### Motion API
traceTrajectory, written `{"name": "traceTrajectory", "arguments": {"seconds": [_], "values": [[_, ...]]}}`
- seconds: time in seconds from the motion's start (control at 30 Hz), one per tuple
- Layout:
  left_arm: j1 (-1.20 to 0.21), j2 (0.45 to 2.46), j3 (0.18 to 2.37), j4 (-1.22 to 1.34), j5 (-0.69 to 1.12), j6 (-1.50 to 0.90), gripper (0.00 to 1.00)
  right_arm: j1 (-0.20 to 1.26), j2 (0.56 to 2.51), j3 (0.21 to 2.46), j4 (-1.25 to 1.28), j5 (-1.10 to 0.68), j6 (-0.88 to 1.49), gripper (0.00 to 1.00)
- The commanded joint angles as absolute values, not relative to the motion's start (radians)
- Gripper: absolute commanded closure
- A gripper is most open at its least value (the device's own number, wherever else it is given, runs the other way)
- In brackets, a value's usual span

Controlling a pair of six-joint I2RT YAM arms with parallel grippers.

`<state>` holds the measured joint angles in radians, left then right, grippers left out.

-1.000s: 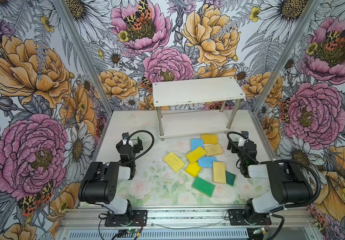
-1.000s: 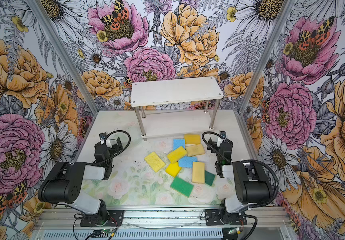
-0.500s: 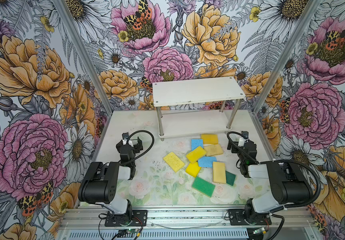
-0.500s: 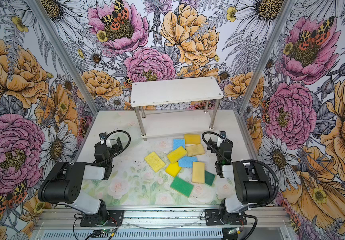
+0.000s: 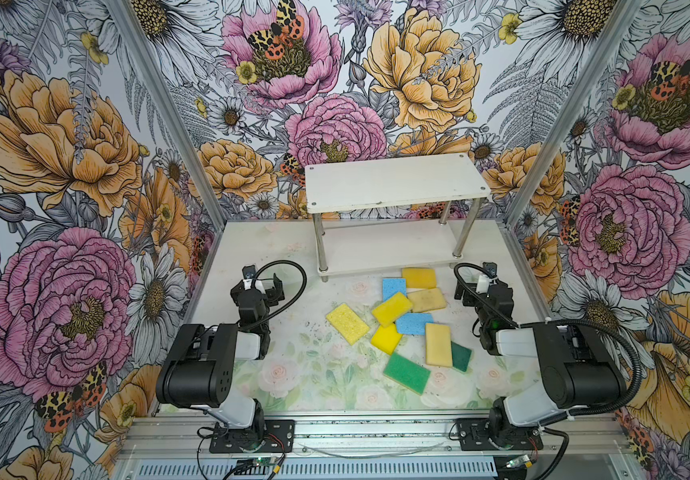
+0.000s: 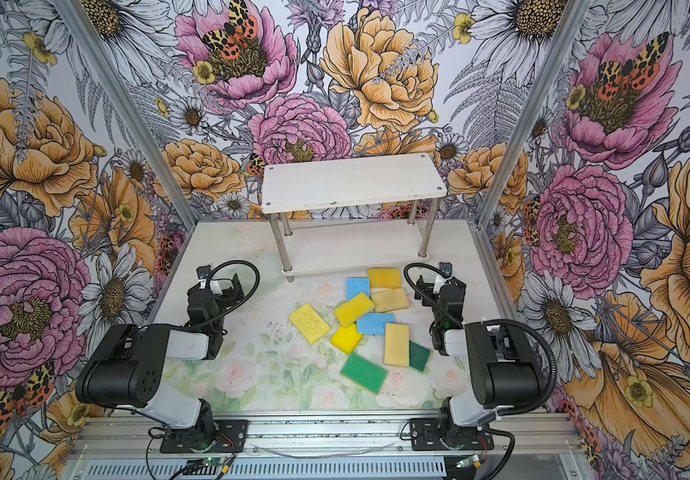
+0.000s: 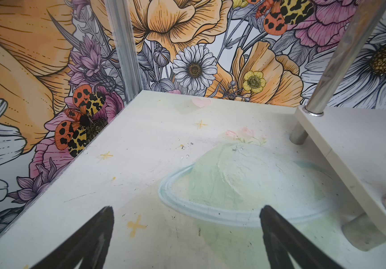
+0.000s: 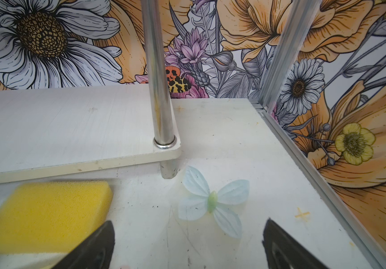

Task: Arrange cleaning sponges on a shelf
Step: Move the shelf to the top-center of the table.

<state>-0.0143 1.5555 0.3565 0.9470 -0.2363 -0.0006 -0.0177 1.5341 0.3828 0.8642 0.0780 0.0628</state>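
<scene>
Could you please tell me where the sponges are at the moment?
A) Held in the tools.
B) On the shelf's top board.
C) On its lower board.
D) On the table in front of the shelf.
D: all the sponges lie on the table in front of the shelf, and neither board carries any.

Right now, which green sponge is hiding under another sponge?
The darker green sponge: a pale yellow sponge lies over its edge. The lighter green sponge lies fully uncovered.
</scene>
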Motion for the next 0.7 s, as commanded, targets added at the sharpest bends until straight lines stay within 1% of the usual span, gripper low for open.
{"name": "traceTrajectory", "arguments": {"seconds": [0.0, 0.13, 0.23, 0.37, 0.47, 0.67], "values": [[-0.006, 1.551, 0.368, 0.960, -0.218, -0.013, 0.01, -0.027, 1.538, 0.395, 0.867, 0.058, 0.078, 0.01], [-0.007, 1.543, 0.371, 0.948, -0.228, -0.015, 0.01, -0.029, 1.515, 0.362, 0.915, 0.110, 0.101, 0.06], [-0.008, 1.481, 0.399, 0.842, -0.255, -0.022, 0.01, -0.029, 1.429, 0.336, 0.890, 0.169, 0.122, 0.06], [-0.028, 1.397, 0.497, 0.603, -0.316, -0.016, 0.01, -0.028, 1.273, 0.331, 0.768, 0.237, 0.146, 0.03], [-0.049, 1.358, 0.555, 0.487, -0.371, -0.032, 0.01, -0.031, 1.163, 0.342, 0.682, 0.289, 0.223, 0.01], [-0.046, 1.268, 0.627, 0.291, -0.386, -0.198, 0.01, -0.032, 1.055, 0.475, 0.368, 0.215, 0.320, 0.01]]}}
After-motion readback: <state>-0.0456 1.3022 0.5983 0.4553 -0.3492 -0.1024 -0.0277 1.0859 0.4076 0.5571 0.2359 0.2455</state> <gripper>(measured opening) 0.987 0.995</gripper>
